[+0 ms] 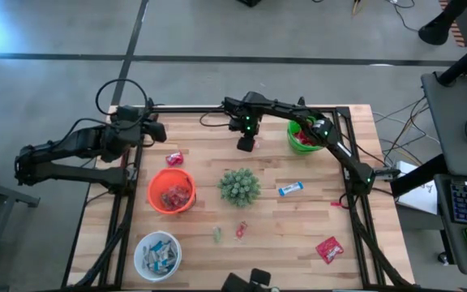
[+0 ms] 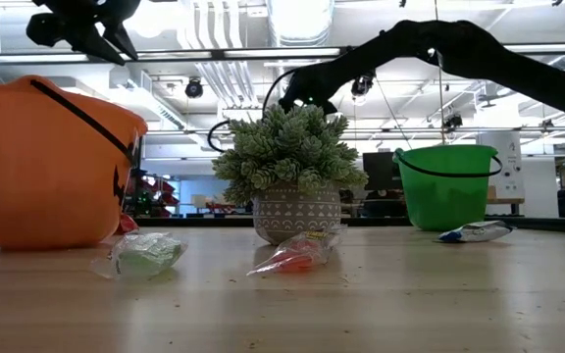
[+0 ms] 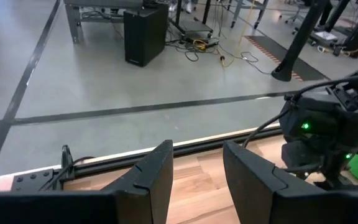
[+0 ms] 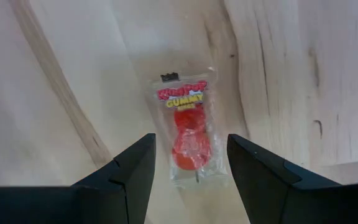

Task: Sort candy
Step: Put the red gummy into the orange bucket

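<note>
While both arms hang above the table, candy lies scattered across the high view. L gripper (image 1: pixel 154 130) sits upper left, over the table's back edge; its wrist view shows the fingers (image 3: pixel 157 171) apart w/ nothing between them. Orange bowl (image 1: pixel 171 191) holds red pieces, w/ a red packet (image 1: pixel 174 158) just above it in frame. White bowl (image 1: pixel 157 255) at lower left holds blue-and-white bars. Centre: plant (image 1: pixel 239 186), w/ a green piece (image 1: pixel 216 234) and a pink piece (image 1: pixel 240 229) below it. R gripper (image 1: pixel 246 143) hovers upper centre, jaws spread, empty; in its wrist view a gummy packet (image 4: pixel 187 132) lies flat on the wood directly beneath, lined up w/ the gap. Right of the plant: a blue-and-white bar (image 1: pixel 290 189). Green bowl (image 1: pixel 305 135) sits upper right w/ red pieces inside; another red packet (image 1: pixel 329 249) is lower right.

Handling, as judged: the gummy packet looks light, soft, crinkly, prob. slippery film. Best pinched across the bulge at mid-body, not the flat sealed ends, w/ fingers reaching the wood since it lies flat.
</note>
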Controlling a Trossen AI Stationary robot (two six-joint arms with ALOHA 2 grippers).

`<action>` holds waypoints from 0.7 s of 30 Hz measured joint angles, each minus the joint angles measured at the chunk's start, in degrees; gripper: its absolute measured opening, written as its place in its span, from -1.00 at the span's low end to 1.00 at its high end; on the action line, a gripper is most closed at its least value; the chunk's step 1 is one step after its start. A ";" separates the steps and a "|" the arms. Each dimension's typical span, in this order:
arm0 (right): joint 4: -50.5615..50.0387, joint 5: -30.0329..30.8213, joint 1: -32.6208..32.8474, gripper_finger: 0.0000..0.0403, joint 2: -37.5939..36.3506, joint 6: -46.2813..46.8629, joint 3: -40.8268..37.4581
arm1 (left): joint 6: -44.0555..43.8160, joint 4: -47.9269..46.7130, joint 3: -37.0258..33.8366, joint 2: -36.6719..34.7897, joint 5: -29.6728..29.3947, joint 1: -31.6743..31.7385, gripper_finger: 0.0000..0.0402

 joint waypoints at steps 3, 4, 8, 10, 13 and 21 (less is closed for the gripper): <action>0.21 -0.02 -0.04 -0.05 0.00 0.01 -0.10 | 1.55 0.00 0.00 -0.07 0.00 0.00 -0.39; 0.71 -0.04 -0.04 -0.05 0.00 0.01 -0.42 | 1.64 0.00 0.00 -0.07 0.00 0.00 -0.39; 1.89 -0.04 -0.01 -0.05 0.00 -0.05 -2.12 | 1.68 0.00 0.00 -0.07 0.02 0.00 -0.39; 3.67 0.07 -0.01 -0.05 -0.01 -0.43 -3.79 | 1.68 0.01 0.00 -0.07 0.02 0.00 -0.39; 5.01 0.11 -0.14 -0.05 -0.41 -0.43 -6.24 | 1.68 0.04 0.00 -0.07 0.33 0.00 -0.39; 5.21 -0.08 -0.14 -0.51 -0.50 0.12 -7.13 | 1.70 0.09 0.00 -0.09 1.73 0.00 -0.39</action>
